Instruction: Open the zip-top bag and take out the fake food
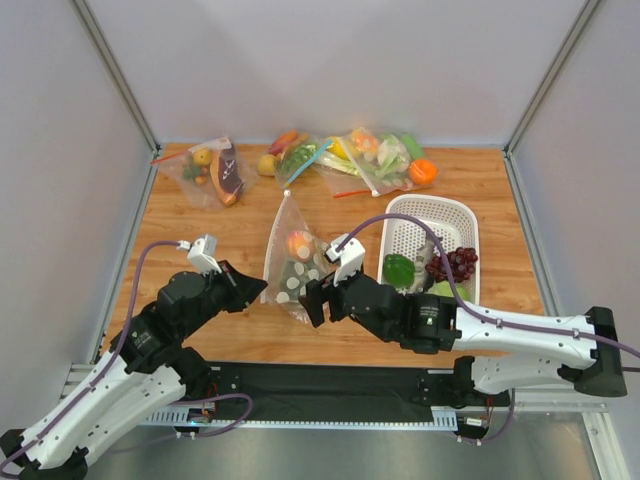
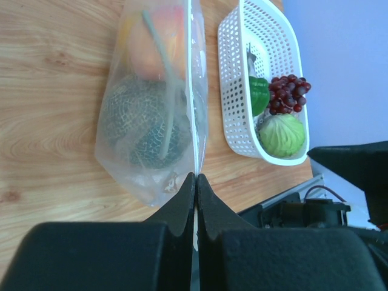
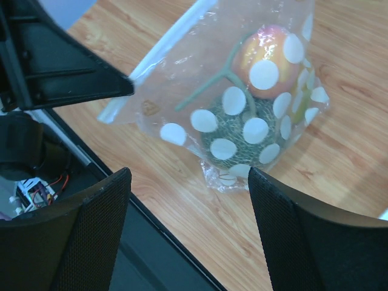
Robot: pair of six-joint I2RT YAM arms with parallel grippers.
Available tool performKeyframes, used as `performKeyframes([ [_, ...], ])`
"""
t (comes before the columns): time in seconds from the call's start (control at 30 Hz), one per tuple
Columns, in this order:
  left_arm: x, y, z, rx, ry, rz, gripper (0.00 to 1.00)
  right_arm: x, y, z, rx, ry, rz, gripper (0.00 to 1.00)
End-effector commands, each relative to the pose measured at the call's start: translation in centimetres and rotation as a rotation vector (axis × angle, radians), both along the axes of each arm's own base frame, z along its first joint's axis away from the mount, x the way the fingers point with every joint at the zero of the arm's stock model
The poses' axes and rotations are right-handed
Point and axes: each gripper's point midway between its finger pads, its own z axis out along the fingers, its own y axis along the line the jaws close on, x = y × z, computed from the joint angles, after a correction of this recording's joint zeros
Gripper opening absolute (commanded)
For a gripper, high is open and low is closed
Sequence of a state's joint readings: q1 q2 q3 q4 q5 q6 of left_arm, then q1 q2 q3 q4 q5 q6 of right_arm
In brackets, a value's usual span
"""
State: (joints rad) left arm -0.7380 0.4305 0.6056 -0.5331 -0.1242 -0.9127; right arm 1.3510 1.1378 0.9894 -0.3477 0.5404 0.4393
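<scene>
We find the left gripper [image 2: 195,182] clamped on the bag [image 2: 151,139] edge, right gripper [image 3: 188,176] gaping beside it; opening step, we judge, next needing the opposite lip pinched.

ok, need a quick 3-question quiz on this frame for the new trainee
1. True or false: the left pincer is shut on an edge of the polka-dot zip-top bag.
2. Which of these lies inside that bag? A) grapes B) peach C) cabbage
3. Fill in: the right pincer, close to the bag, is ___ (open or shut).

Key: 1 true; 2 B; 3 open.
</scene>
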Motion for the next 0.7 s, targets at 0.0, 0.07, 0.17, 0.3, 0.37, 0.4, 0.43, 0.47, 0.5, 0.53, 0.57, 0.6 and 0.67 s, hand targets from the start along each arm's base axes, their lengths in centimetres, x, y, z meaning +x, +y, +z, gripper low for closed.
performKeyframes([
  [0.0, -0.2, -0.6, 3.1, -0.08, -0.024, -0.015, 0.0, -0.7, 1.4, 2.1, 0.058, -0.11, 0.079, 0.79],
  [0.07, -0.2, -1.0, 3.6, -0.119, -0.02, -0.019, 0.0, -1.1, 2.2, 1.7, 0.051, -0.114, 0.102, 0.79],
  [0.17, -0.4, -1.6, 3.9, -0.17, -0.014, -0.033, 0.0, -1.8, 3.5, 1.4, 0.056, -0.113, 0.133, 0.79],
  [0.3, -0.4, -1.8, 3.8, -0.23, 0.007, -0.021, 0.0, -2.4, 4.8, 2.1, 0.09, -0.131, 0.143, 0.79],
  [0.37, -0.5, -1.9, 3.9, -0.254, 0.01, -0.02, 0.0, -2.4, 5.2, 1.9, 0.082, -0.14, 0.142, 0.79],
  [0.4, -0.4, -2.0, 4.1, -0.274, 0.01, -0.018, 0.0, -2.5, 5.6, 1.9, 0.084, -0.147, 0.144, 0.79],
  [0.43, -0.5, -2.1, 4.3, -0.285, 0.008, -0.022, 0.0, -2.4, 5.7, 1.8, 0.079, -0.15, 0.144, 0.79],
  [0.47, -0.4, -2.1, 4.4, -0.291, 0.006, -0.017, 0.0, -2.4, 5.9, 1.7, 0.074, -0.152, 0.146, 0.79],
  [0.5, -0.3, -2.1, 4.5, -0.293, 0.005, -0.013, 0.0, -2.3, 6.1, 1.3, 0.064, -0.152, 0.143, 0.79],
  [0.53, -0.3, -2.1, 4.6, -0.3, 0.007, -0.014, 0.0, -2.2, 6.3, 1.3, 0.062, -0.155, 0.139, 0.79],
  [0.57, -0.2, -2.1, 4.5, -0.299, 0.009, -0.01, 0.0, -2.2, 6.4, 1.1, 0.057, -0.154, 0.138, 0.79],
  [0.6, -0.2, -2.2, 4.6, -0.305, 0.009, -0.011, 0.0, -2.1, 6.7, 0.8, 0.053, -0.153, 0.135, 0.79],
  [0.67, -0.1, -2.4, 4.6, -0.311, 0.016, -0.013, 0.0, -2.0, 6.9, 0.4, 0.048, -0.154, 0.13, 0.79],
])
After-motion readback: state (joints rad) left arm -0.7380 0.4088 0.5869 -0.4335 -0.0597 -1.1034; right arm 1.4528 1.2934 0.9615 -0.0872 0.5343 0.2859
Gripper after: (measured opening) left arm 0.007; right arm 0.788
